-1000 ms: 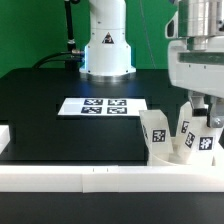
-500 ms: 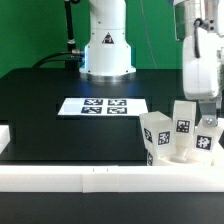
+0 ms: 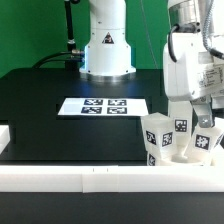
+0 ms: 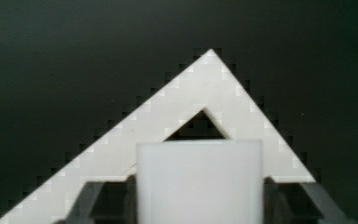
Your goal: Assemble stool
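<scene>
Three white stool legs with black-and-white tags stand close together at the exterior view's right front: one (image 3: pixel 155 133), one (image 3: pixel 181 127) and one (image 3: pixel 206 141). They rise from the white seat (image 3: pixel 172 156), which is mostly hidden behind them and the rail. My gripper (image 3: pixel 204 114) reaches down from above onto the rightmost leg. In the wrist view that leg (image 4: pixel 202 185) fills the space between my two fingers (image 4: pixel 98 200), which press on both its sides. A white triangular shape (image 4: pixel 208 90) with a small triangular gap shows beyond it.
The long white border rail (image 3: pixel 90 175) runs along the front, just in front of the stool. The marker board (image 3: pixel 103 105) lies flat on the black table (image 3: pixel 50 110) at mid-table. The robot base (image 3: pixel 107 45) stands at the back.
The gripper has shifted slightly toward the exterior view's right and turned about its axis over the legs. The rightmost leg's tag has stayed in about the same place.
</scene>
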`<action>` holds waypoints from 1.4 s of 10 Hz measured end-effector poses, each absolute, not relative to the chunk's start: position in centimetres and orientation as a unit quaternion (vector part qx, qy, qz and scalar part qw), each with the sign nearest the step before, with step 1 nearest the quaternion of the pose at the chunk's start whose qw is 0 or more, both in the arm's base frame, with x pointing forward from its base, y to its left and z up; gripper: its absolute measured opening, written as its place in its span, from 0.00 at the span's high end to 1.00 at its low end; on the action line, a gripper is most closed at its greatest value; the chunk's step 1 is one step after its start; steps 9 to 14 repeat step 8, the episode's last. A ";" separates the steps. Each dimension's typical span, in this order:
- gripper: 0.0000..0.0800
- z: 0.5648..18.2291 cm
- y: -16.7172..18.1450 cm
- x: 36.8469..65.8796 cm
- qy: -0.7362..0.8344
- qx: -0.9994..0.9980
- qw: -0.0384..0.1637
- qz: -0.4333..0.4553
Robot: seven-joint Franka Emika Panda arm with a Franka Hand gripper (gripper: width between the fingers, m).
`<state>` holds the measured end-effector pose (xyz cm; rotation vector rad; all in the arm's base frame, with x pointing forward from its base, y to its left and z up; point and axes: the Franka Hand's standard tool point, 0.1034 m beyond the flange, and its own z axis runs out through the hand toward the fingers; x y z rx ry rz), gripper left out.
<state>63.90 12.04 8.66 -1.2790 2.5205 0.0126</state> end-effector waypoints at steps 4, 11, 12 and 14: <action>0.21 12.5 11.5 64.3 0.861 -0.476 0.179 0.003; 0.19 12.8 11.3 64.0 0.857 -0.482 0.180 0.001; 0.19 12.8 11.3 64.0 0.857 -0.482 0.180 0.001; 0.19 12.8 11.3 64.0 0.857 -0.482 0.180 0.001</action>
